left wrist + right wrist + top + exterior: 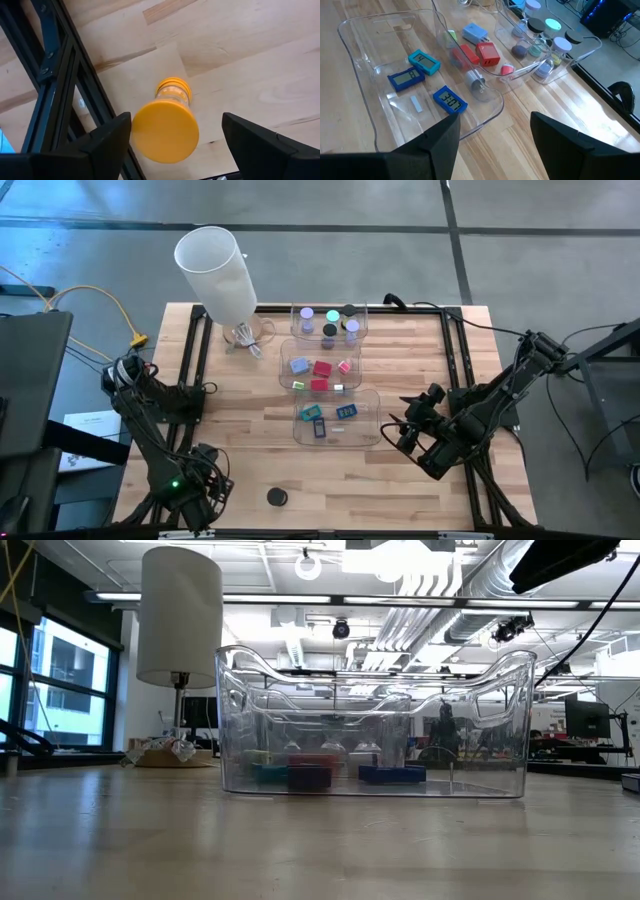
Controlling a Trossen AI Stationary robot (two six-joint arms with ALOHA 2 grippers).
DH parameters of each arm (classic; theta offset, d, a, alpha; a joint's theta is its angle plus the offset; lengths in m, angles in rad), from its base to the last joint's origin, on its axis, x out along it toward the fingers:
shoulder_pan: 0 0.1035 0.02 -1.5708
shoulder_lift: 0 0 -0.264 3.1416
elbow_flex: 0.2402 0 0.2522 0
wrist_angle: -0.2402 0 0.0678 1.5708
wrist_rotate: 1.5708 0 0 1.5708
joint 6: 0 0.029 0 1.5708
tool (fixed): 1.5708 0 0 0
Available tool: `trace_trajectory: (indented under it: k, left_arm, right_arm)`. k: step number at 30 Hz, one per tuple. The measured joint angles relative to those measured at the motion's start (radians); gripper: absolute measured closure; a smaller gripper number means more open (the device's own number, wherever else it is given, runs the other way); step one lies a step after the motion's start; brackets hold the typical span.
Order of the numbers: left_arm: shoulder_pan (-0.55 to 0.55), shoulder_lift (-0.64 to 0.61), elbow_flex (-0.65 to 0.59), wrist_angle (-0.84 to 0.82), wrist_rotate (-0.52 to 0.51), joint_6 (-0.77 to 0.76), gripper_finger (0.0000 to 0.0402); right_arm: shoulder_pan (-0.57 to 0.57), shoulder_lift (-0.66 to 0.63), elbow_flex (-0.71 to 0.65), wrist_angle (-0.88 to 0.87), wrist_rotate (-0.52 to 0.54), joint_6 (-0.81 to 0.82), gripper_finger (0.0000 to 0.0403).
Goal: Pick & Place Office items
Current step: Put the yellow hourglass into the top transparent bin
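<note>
Three clear bins point(336, 392) are sitting in a row down the middle of the worktop point(400, 480) in the high view, already carrying nearly all the office items: small lidded jars in the far bin, red and pink blocks point(322, 369) in the middle one, blue and teal blocks point(345, 412) in the near one. One black disc point(277, 498) is lying loose near the front edge, close to the left gripper point(205, 485); the right gripper point(420, 442) is waiting just beside the near bin. I judge the sorting nearly finished, the orange-topped object under the left gripper being the likely next pick, which calls for the left arm to come down.

Low view: the near bin is filling the middle, with dark blue and red pieces point(310, 776) dimly visible through its wall; only the right gripper is showing, at the top right, and the black disc is not visible.

Left wrist view: the fingers point(107, 137) are standing wide and empty above an orange stud-like object point(167, 125) on the worktop; what it is I cannot tell.

Right wrist view: the fingers point(437, 142) are standing apart, holding nothing, looking over the small blue display blocks point(450, 100). The far bin's contents are overlapping and hard to count.
</note>
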Motion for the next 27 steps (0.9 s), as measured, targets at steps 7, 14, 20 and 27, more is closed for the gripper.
trace_trajectory:
  k: [7, 14, 20, 27]
  left_arm:
    - [0.000, 0.026, 0.000, 0.006, 0.005, -0.011, 0.0099]
    - [0.000, 0.069, -0.001, 0.026, 0.023, 0.021, 0.0099]
    - [0.000, 0.082, -0.001, 0.027, 0.022, 0.018, 0.0101]
    - [0.001, 0.086, -0.001, 0.024, 0.013, 0.011, 0.0151]
  right_arm:
    - [0.000, 0.000, 0.000, 0.000, 0.000, 0.000, 0.0172]
    - [0.000, 0.000, 0.000, 0.000, 0.000, 0.000, 0.0172]
    - [0.000, 0.000, 0.000, 0.000, 0.000, 0.000, 0.0172]
    - [0.000, 0.000, 0.000, 0.000, 0.000, 0.000, 0.0172]
